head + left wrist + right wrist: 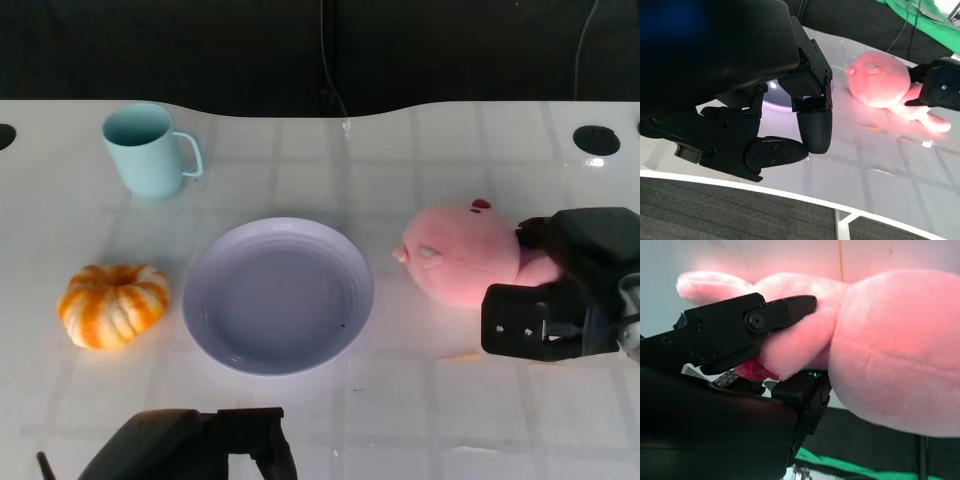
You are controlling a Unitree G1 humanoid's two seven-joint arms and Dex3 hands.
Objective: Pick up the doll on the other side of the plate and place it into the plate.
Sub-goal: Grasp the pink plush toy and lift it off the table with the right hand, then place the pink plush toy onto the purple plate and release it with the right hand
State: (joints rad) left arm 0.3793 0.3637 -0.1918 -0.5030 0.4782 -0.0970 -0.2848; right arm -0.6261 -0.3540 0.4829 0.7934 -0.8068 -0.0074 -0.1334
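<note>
I have the right hand point(560, 290) closing around the doll's point(462, 255) narrow rear end, fingers point(747, 322) over one soft limb and more hand under it — a grip there leaves the fat round head free and pointing at the plate point(210, 325). The doll lies on the table point(420, 400) just right of the plate, close to its rim but apart from it; I cannot tell whether it has lifted off the surface yet. The left hand point(790, 135) hangs low near the plate's near edge, fingers curled in on nothing, out of the way. Left of the plate sits a pumpkin point(113, 304); beyond and left of it, a cup point(150, 150) — both well clear. I judge the path from doll to plate open: bare table between, only the raised rim to clear.
</note>
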